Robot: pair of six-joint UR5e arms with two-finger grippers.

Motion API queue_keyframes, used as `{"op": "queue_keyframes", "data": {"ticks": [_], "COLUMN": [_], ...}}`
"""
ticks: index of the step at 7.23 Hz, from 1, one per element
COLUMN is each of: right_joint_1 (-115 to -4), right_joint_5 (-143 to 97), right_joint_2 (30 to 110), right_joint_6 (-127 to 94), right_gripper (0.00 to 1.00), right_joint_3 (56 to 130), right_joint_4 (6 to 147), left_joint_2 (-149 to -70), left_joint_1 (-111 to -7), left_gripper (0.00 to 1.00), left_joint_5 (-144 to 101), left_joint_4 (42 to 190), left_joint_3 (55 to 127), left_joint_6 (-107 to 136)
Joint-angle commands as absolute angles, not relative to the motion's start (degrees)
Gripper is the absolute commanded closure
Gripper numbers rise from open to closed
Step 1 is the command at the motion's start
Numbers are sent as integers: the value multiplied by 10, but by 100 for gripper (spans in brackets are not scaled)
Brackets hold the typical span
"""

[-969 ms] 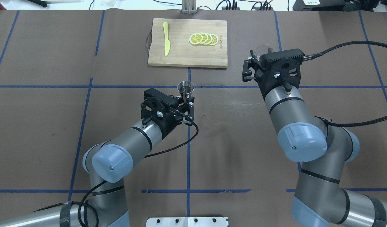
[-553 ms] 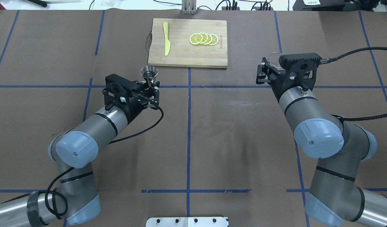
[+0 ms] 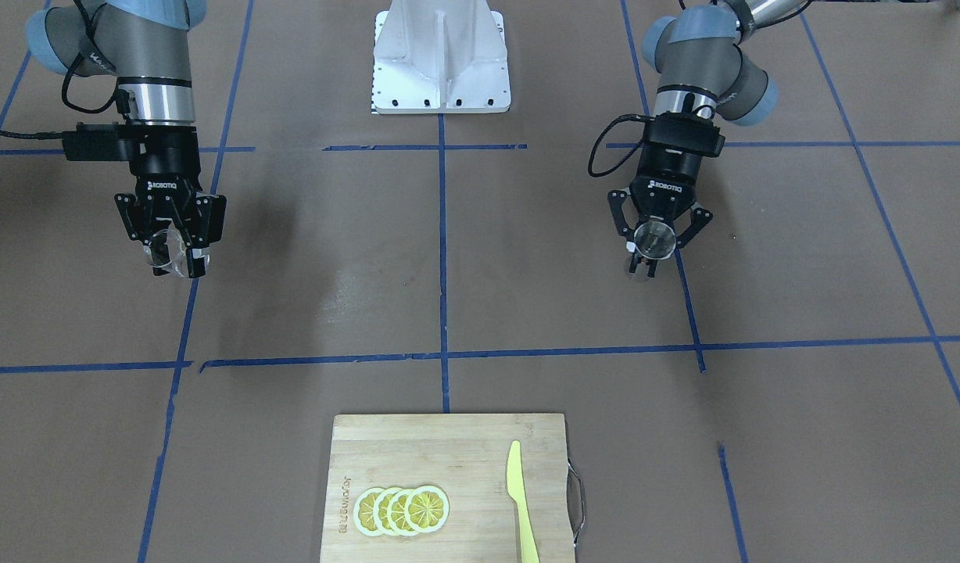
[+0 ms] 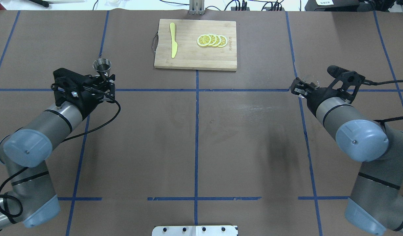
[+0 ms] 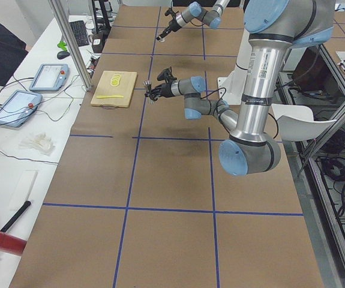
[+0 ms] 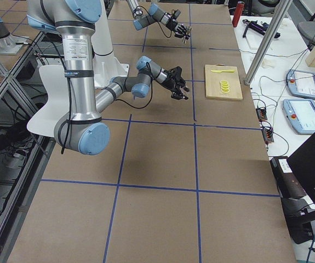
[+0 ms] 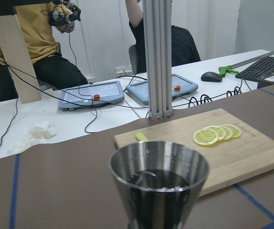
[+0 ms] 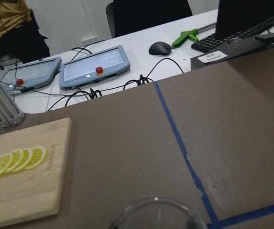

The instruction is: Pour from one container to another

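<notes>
While both arms hang over the brown table, we see each one carrying a vessel. Our left gripper has its fingers clamped on the narrow lower part of a steel jigger, which stands upright with its mouth up, over the table's left half. In the left wrist view we find dark liquid inside it, lying below the rim. Our right gripper has its fingers pressed against a clear glass, held over the table's right half. The right wrist view shows only the glass's rim at the bottom edge, and we cannot tell whether anything is in it. The two vessels are well apart, with the middle blue tape line running between them. At the table's far edge lies a wooden cutting board. On it we see overlapping lemon slices toward the right and a yellow knife toward the left.
</notes>
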State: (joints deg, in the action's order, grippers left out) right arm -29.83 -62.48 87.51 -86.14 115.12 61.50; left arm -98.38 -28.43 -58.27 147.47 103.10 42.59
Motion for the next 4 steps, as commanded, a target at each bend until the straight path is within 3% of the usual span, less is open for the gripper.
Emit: {"op": "queue_keyframes", "data": {"ticks": [1, 4], "right_joint_1": [-301, -298], "right_joint_5": [-605, -588], "right_joint_2": [903, 896], "right_joint_6": [-853, -814], "right_gripper": [100, 100], "right_joint_3": [1151, 1151], "right_joint_4": [612, 612], "left_joint_2": [-917, -865], "left_joint_1": [-289, -287], "left_gripper": [100, 100], "left_joint_5": [-561, -481], "left_joint_4": [1477, 1476], "left_joint_3": [1058, 1050], "left_joint_6": [535, 640]}}
